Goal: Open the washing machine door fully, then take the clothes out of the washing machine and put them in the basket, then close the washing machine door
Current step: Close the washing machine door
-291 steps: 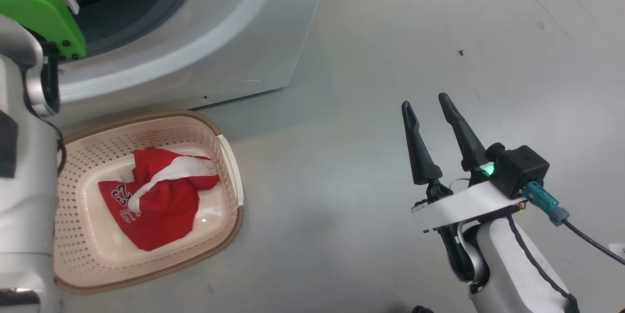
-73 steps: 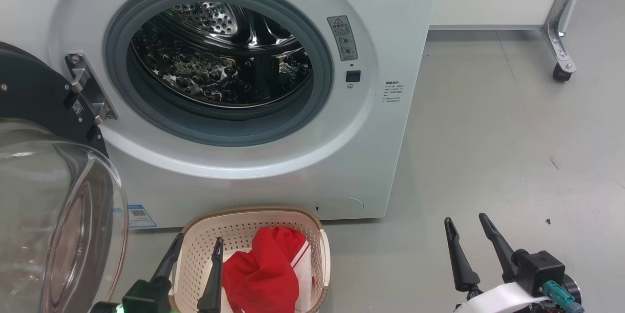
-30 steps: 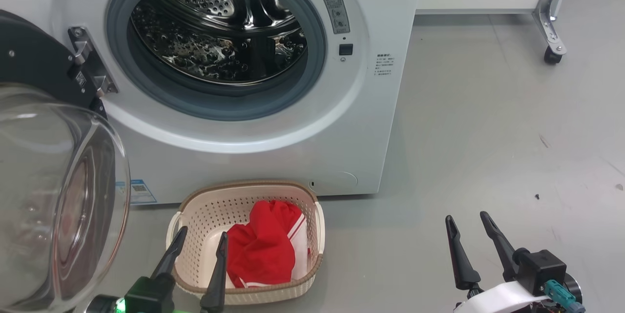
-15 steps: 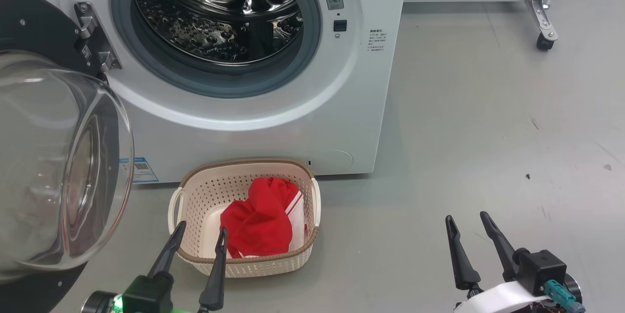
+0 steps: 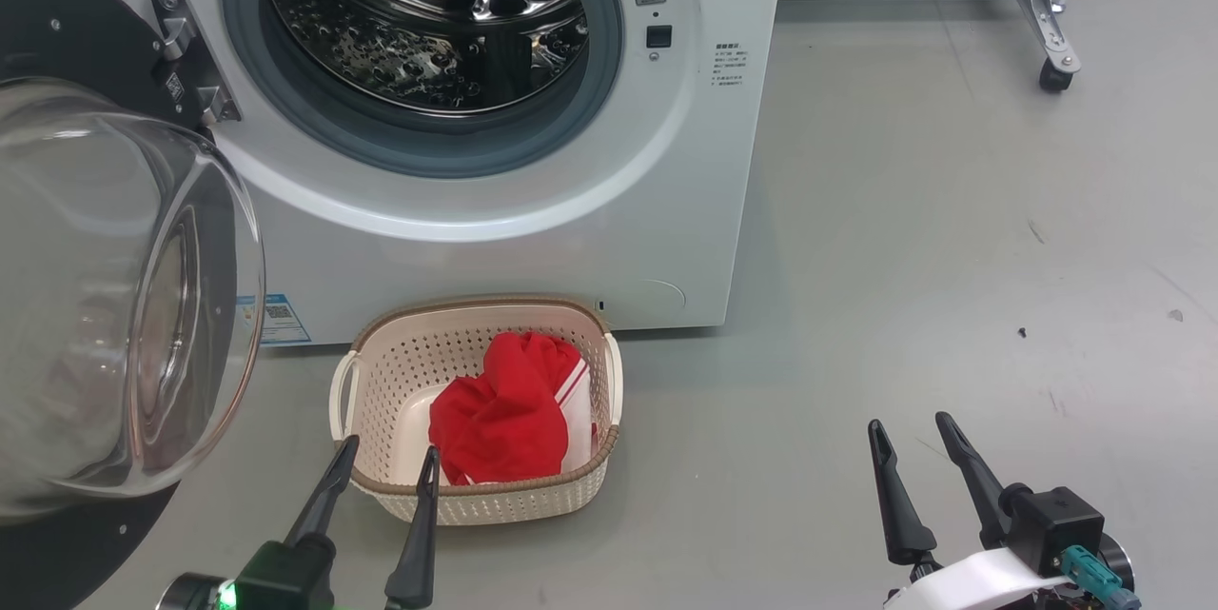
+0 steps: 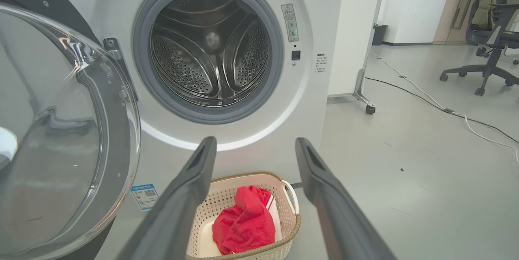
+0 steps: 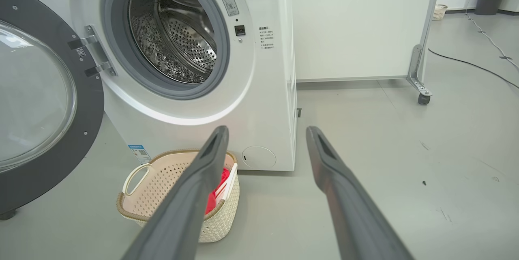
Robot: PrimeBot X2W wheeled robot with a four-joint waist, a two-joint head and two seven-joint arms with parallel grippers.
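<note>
**Figure: head and wrist views, drum unloaded, door not yet shut.** The large round washing machine door with a glossy black rim and a bulging clear glass bowl (image 5: 114, 305) is standing swung wide open. It is hanging upright from the metal hinge (image 5: 190, 68) at the left edge of the opening in the big white front-loading washing machine (image 5: 533, 239).

The door is lying to the left of the left gripper (image 5: 388, 450) and near it. The right gripper (image 5: 909, 424) is hovering well apart from the door, beyond the basket, so the left arm is judged the nearer one for a closing push. Being round, the door is offering no long axis. Its plane is standing vertical, and its swing is leading rightward toward the grey rubber seal (image 5: 428, 148). Both grippers are holding their two long dark fingers spread apart and are grasping nothing.

The perforated steel drum (image 5: 428, 29) is showing no fabric. The bright red clothes with white stripes (image 5: 495, 415) are lying bunched in the small cream perforated plastic basket with a brown woven-look rim (image 5: 476, 304). It is sitting on the floor just before the machine's base, below the opening and just ahead of the left fingers. Whether the door's lower rim is going to clear the basket cannot be told.

The smooth grey floor (image 5: 904, 210) is carrying a few dark specks. A castered metal foot (image 5: 1047, 29) is standing to the machine's right. In the left wrist view, cables (image 6: 425, 97) are trailing toward an office chair (image 6: 490, 41).
</note>
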